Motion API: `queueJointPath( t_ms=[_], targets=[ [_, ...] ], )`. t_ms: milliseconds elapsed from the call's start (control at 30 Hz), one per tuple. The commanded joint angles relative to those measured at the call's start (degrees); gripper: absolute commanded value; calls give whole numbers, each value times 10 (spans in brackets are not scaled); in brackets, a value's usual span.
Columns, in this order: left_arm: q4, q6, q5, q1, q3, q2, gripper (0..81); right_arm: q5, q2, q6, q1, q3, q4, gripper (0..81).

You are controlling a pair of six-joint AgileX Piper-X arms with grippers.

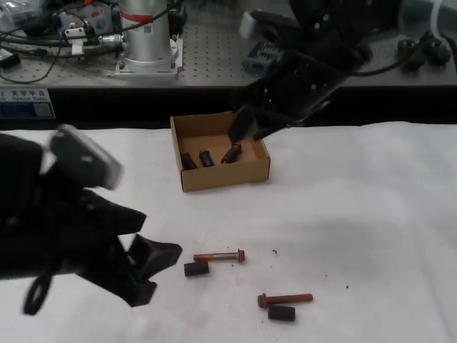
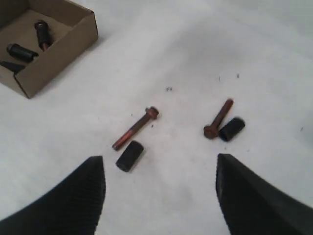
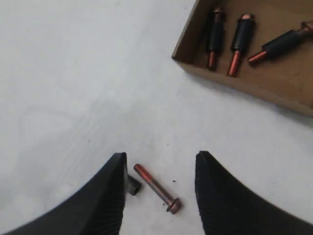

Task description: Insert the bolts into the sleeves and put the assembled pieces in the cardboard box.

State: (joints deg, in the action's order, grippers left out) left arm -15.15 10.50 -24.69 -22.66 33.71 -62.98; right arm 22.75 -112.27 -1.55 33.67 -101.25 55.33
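The cardboard box (image 1: 223, 177) holds three assembled pieces (image 3: 240, 41) lying side by side. Two orange bolts lie loose on the white cloth in front of it, each with a black sleeve beside it: one bolt (image 2: 136, 128) with its sleeve (image 2: 129, 155), the other bolt (image 2: 218, 118) with its sleeve (image 2: 231, 129). My left gripper (image 2: 159, 161) is open and hangs high just short of the nearer pair (image 1: 218, 256). My right gripper (image 1: 243, 128) hovers open near the box, holding nothing.
White cloth covers the bench. A perforated metal table (image 1: 214, 50) with a silver column (image 1: 146, 32), cables and dark parts runs along the back. Open cloth lies right of the box.
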Motion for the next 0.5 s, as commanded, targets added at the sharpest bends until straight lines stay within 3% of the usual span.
queueJointPath(
  t_ms=[0,167,467],
  targets=[
    [-81,99,74,-17,68,-52,473,-3,35,34,16,5,28,338],
    [-132,259,111,-17,138,-108,473,-3,113,42,25,116,-12,338],
    [-131,298,102,-26,210,-243,420,-3,324,-33,25,406,-140,337]
  ],
)
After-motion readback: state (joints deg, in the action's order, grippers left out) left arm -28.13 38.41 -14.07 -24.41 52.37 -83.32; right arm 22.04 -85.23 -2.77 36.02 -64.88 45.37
